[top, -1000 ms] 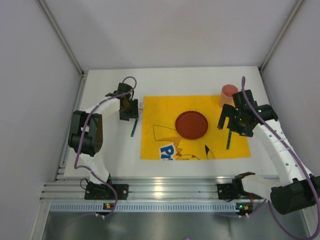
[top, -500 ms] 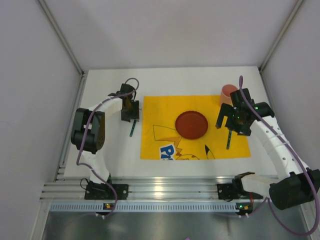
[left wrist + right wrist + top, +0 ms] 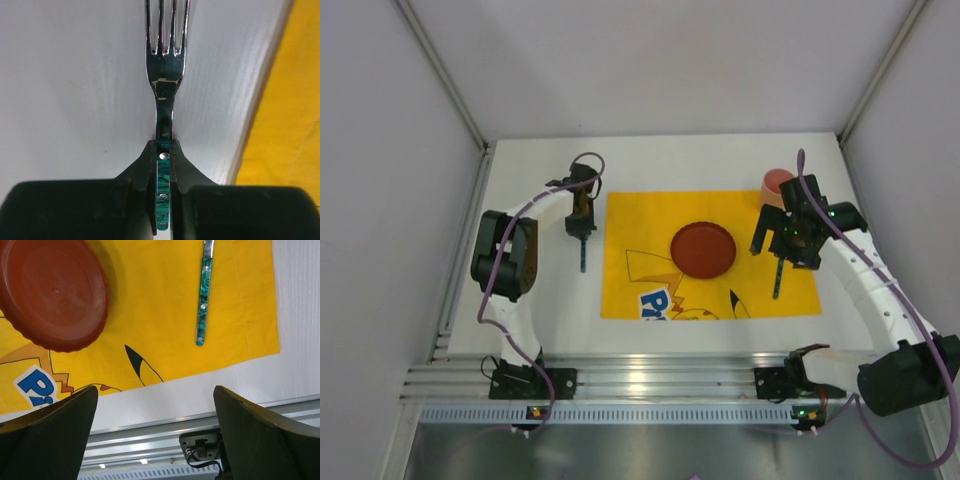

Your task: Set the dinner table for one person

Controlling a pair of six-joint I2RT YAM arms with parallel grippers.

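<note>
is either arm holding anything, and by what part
Left gripper holds the fork by its green handle, near the metal neck; right gripper holds nothing.

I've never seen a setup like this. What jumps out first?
The bright yellow placemat with its cartoon print lies in the middle of the white table, with a dark red plate at its centre. Just left of it, the left gripper pinches a fork by its green handle.

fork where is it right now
The fork sits on the dinner table just off the left edge of the yellow placemat, seen in the left wrist view, its green handle pinched by the left gripper.
</note>
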